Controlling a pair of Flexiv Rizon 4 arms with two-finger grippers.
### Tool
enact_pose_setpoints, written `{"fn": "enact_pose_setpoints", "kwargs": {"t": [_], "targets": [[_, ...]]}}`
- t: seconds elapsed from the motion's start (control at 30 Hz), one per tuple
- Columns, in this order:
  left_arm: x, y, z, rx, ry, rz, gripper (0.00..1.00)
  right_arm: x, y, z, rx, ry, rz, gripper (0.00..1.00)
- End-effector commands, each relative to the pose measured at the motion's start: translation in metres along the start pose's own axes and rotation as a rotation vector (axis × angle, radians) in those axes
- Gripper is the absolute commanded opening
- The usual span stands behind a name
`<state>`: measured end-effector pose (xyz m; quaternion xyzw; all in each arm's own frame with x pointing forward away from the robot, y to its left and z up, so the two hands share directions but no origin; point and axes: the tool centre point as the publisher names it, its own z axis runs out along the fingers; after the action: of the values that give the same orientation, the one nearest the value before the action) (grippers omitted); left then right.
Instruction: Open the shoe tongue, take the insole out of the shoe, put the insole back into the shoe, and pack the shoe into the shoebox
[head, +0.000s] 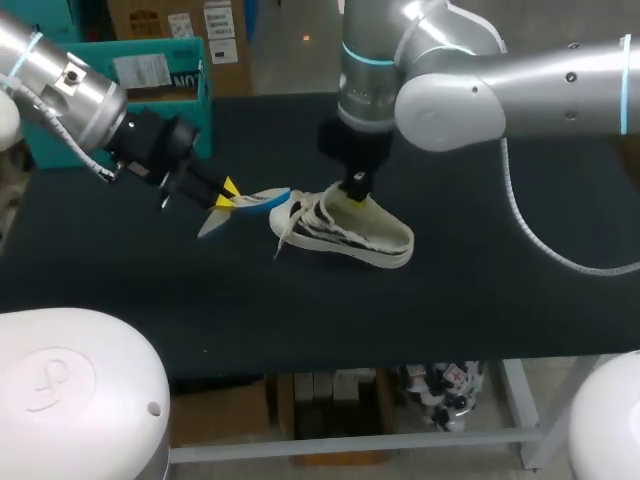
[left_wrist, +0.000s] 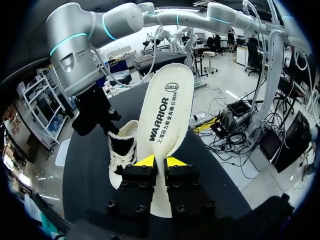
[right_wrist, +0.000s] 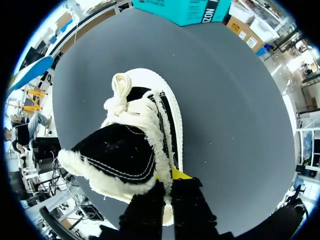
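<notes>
A white and black shoe (head: 350, 235) with frayed edges and loose laces stands mid-table, toe toward my left arm. My right gripper (head: 355, 188) comes down onto the far side of its opening. In the right wrist view that gripper (right_wrist: 167, 176) is shut on the collar edge of the shoe (right_wrist: 135, 130). My left gripper (head: 227, 195) holds the insole (head: 255, 202) in the air just left of the toe, white side up. In the left wrist view the left gripper (left_wrist: 160, 161) pinches the narrow middle of the white printed insole (left_wrist: 167, 110), with the shoe (left_wrist: 122, 150) beyond and below it.
A teal shoebox (head: 150, 70) stands at the table's back left, behind my left arm, and shows beyond the shoe as a teal shoebox (right_wrist: 185, 10) in the right wrist view. Bare black tabletop (head: 480, 290) lies in front of and to the right of the shoe.
</notes>
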<state>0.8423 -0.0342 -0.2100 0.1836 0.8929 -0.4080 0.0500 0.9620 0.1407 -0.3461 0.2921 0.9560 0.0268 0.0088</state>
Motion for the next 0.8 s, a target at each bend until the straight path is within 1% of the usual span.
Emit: {"fn": "enact_pose_setpoints", "kwargs": {"t": [0.03, 0.1, 0.23, 0.4, 0.5, 0.57, 0.63, 0.77, 0.8], "targets": [[-0.014, 0.002, 0.003, 0.012, 0.055, 0.019, 0.00, -0.002, 0.000, -0.011, -0.004, 0.049, 0.124, 0.00], [-0.018, 0.001, 0.006, 0.013, 0.070, 0.033, 0.00, 0.000, -0.002, -0.012, -0.027, 0.075, 0.173, 0.00], [-0.027, 0.001, 0.008, 0.023, 0.100, 0.060, 0.00, 0.005, -0.003, -0.015, -0.037, 0.099, 0.254, 0.00], [-0.036, 0.002, 0.009, 0.037, 0.134, 0.095, 0.00, 0.012, -0.009, -0.018, -0.076, 0.142, 0.358, 0.00], [-0.040, 0.002, 0.009, 0.045, 0.151, 0.116, 0.00, 0.017, -0.012, -0.018, -0.102, 0.164, 0.413, 0.00], [-0.042, 0.002, 0.009, 0.049, 0.161, 0.130, 0.00, 0.021, -0.015, -0.017, -0.138, 0.186, 0.453, 0.00], [-0.044, 0.002, 0.010, 0.051, 0.173, 0.140, 0.00, 0.025, -0.015, -0.016, -0.144, 0.195, 0.481, 0.00], [-0.046, 0.002, 0.010, 0.052, 0.188, 0.160, 0.00, 0.034, -0.014, -0.011, -0.186, 0.213, 0.534, 0.00], [-0.047, 0.003, 0.010, 0.053, 0.194, 0.165, 0.00, 0.036, -0.013, -0.009, -0.184, 0.214, 0.549, 0.00]]}}
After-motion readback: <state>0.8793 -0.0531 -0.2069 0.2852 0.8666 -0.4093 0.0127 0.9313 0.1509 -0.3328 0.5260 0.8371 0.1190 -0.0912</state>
